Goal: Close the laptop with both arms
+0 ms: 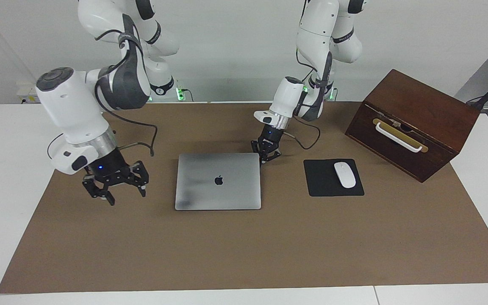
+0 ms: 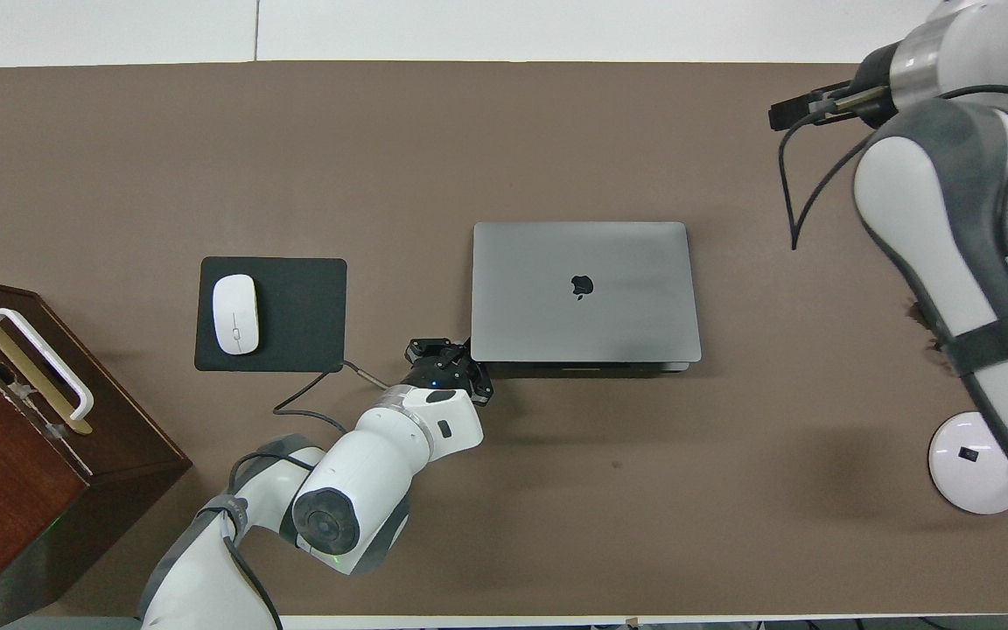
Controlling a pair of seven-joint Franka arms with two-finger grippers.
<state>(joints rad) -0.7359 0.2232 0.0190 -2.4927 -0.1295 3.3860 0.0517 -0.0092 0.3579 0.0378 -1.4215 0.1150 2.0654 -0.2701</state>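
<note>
The silver-grey laptop (image 1: 210, 190) lies in the middle of the brown mat with its lid down and the apple logo up; it also shows in the overhead view (image 2: 583, 315). In that view a thin strip of its base shows along the edge nearer to the robots. My left gripper (image 1: 266, 155) is low at the laptop's corner nearer to the robots, toward the left arm's end, its fingers closed; it also shows in the overhead view (image 2: 451, 367). My right gripper (image 1: 115, 186) is open and empty, raised over the mat beside the laptop toward the right arm's end.
A black mouse pad (image 1: 324, 186) with a white mouse (image 1: 345, 174) lies beside the laptop toward the left arm's end. A dark wooden box (image 1: 417, 106) with a white handle stands past it. A white round base (image 2: 976, 464) sits at the right arm's end.
</note>
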